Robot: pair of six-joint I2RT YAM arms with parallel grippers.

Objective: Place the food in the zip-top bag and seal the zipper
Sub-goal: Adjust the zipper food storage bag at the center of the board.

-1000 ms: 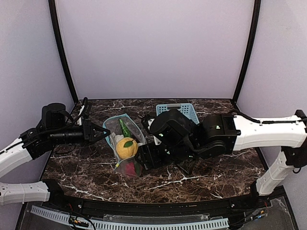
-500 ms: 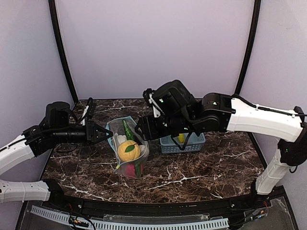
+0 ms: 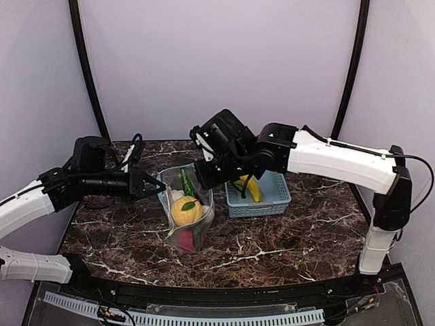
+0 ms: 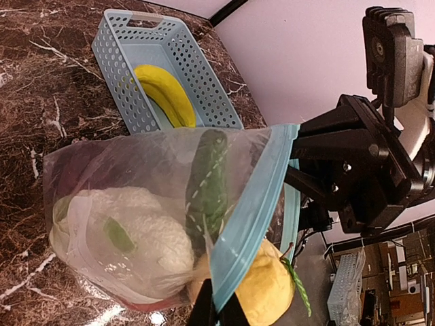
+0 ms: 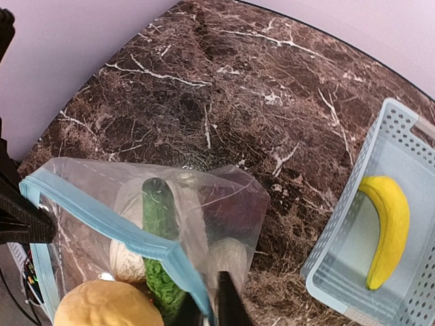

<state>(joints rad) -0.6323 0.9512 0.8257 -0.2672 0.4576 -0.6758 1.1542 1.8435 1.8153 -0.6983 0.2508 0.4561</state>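
Note:
The zip-top bag [image 3: 197, 221] hangs upright over the table, its mouth held wide. My left gripper [image 3: 154, 185] is shut on the teal zipper [image 4: 248, 210] at the mouth's left side, fingertips low in the left wrist view [image 4: 217, 314]. On the right side my right gripper [image 3: 202, 180] is shut on the same strip [image 5: 102, 217], its fingers at the frame's bottom [image 5: 216, 305]. Inside the bag are an orange [image 3: 185, 210], a green cucumber [image 5: 160, 204], a white cauliflower [image 4: 136, 238] and something red [image 3: 183, 239] at the bottom. A yellow banana [image 3: 249, 187] lies in the basket.
The light blue lattice basket [image 3: 275, 197] stands just right of the bag, close under my right arm. Dark marble table [image 3: 292, 238] stretches around them. Black frame posts and lilac walls close in the back and sides.
My right arm rose from low over the table to the bag's right mouth edge and shut on it. The bag now hangs more upright, and the basket with the banana is uncovered.

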